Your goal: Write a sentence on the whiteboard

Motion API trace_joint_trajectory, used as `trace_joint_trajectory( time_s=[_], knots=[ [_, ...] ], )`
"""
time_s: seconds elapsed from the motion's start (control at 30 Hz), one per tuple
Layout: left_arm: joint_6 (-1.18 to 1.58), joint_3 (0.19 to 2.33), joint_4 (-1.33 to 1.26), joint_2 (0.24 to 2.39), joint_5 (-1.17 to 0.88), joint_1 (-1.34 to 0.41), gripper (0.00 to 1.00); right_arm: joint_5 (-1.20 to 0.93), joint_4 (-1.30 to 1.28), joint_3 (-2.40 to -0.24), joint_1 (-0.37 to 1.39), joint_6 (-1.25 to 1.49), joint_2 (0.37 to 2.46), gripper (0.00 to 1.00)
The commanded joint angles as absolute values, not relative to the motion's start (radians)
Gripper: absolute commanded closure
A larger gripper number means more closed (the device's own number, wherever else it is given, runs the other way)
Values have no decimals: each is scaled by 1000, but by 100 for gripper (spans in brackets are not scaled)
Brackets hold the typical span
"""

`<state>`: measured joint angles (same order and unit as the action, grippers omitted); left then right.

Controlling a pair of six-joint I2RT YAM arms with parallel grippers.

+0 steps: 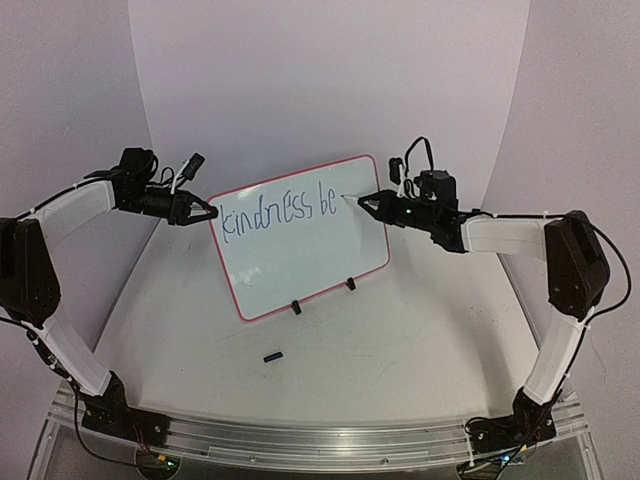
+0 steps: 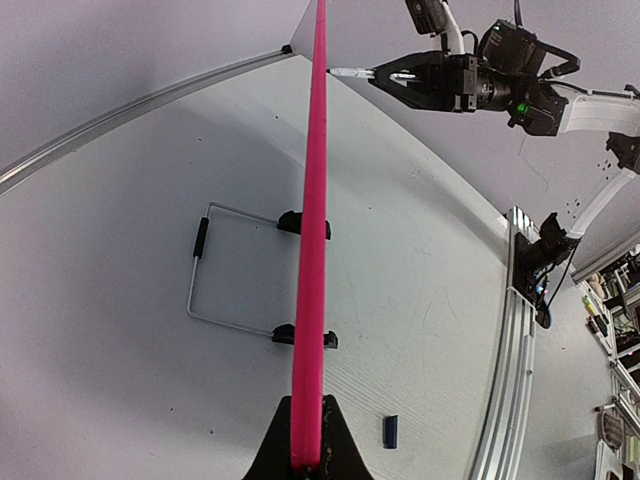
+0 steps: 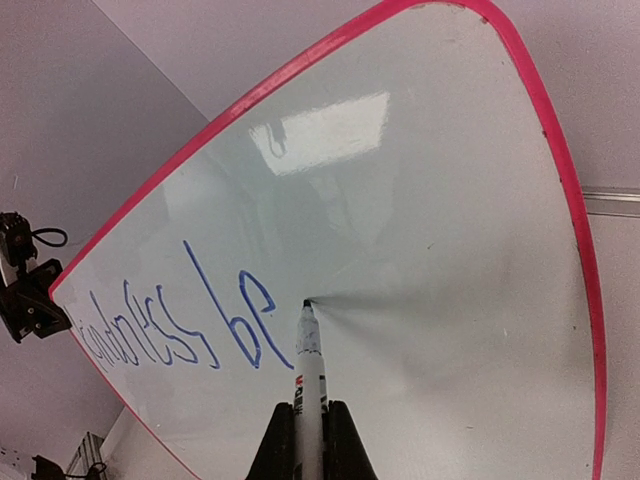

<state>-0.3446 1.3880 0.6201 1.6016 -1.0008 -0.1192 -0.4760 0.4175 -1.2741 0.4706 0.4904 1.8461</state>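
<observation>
Left wrist and top external views show the wire stand [image 2: 200, 238]; left gripper [image 1: 205, 213] clamps whiteboard [image 1: 300, 255], right gripper [image 1: 365, 203] clamps marker [image 3: 308, 355].

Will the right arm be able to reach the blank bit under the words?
Probably yes: its marker touches the whiteboard right beside the unfinished sentence, and nothing blocks the blank part below.

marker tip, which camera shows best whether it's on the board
Right wrist: the marker sits centre frame, its tip meeting the whiteboard. Top external shows it tiny at the right claw. Left wrist sees the board edge-on, the tip small and far.
</observation>
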Motion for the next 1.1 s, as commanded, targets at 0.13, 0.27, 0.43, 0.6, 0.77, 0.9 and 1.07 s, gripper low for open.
trace_joint_trajectory(
  time_s=[0.13,0.27,0.43,0.6,0.77,0.9,1.07],
  knots=[
    [-391,1405,652,1592,-959,-138,100,-494,452,-1354,464,476,1874,100],
    [-391,1405,652,1592,-960,-138,100,-527,450,-1365,464,471,1886,100],
    [-392,1405,652,1593,-958,-138,100,-558,431,-1352,463,470,1902,100],
    [-392,1406,653,1595,-959,-137,100,-553,425,-1307,464,467,1890,100],
    [-391,1406,653,1595,-959,-138,100,-509,425,-1267,463,460,1856,100],
    [-392,1407,652,1594,-959,-138,100,-495,425,-1263,463,460,1845,100],
    [-392,1405,652,1593,-960,-138,100,-459,431,-1271,464,465,1833,100]
  ],
)
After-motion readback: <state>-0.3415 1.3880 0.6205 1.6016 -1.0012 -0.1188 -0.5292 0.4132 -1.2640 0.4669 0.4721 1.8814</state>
